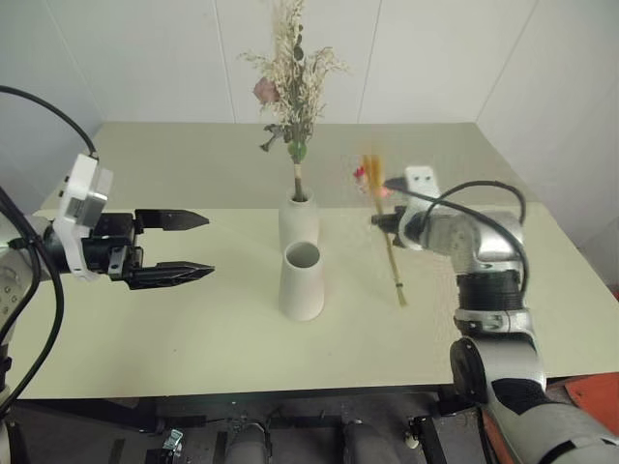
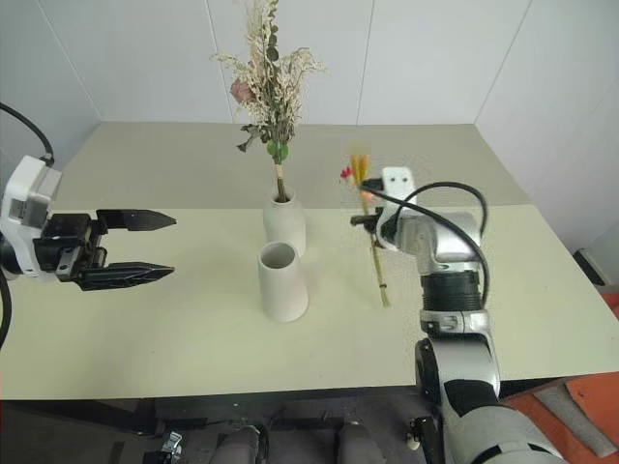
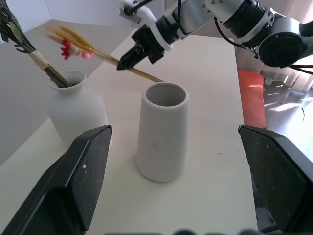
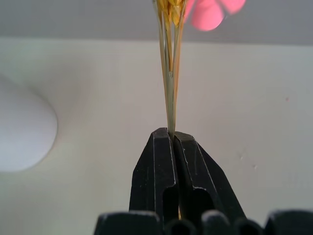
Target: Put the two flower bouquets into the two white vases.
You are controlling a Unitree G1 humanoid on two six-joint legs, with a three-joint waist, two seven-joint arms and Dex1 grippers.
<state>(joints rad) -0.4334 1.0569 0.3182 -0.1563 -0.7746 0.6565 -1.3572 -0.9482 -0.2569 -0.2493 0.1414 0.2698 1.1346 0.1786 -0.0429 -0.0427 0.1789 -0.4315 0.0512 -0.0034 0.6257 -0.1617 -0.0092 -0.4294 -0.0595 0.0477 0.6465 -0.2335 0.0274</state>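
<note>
slim bouquet [image 1: 391, 242] in right gripper [image 1: 379, 220] (clamped)

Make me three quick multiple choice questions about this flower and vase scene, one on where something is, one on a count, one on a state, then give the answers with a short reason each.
1. Where is the bushy dried bouquet?
A. Lying on the table
B. Standing in the narrow-necked vase
C. In the left gripper

2. How many white vases are on the table?
A. One
B. Two
C. Three

3. What state is the right gripper in?
A. Wide open over the cone vase
B. Shut on nothing
C. Shut on the slim yellow-stalked bouquet

Answers:
1. B, its stems go into the mouth of the narrow-necked vase.
2. B, the narrow-necked vase and the cone vase stand side by side.
3. C, the right wrist view shows the fingers pinching the stalks of the slim yellow-stalked bouquet, while the left gripper hangs open.
</note>
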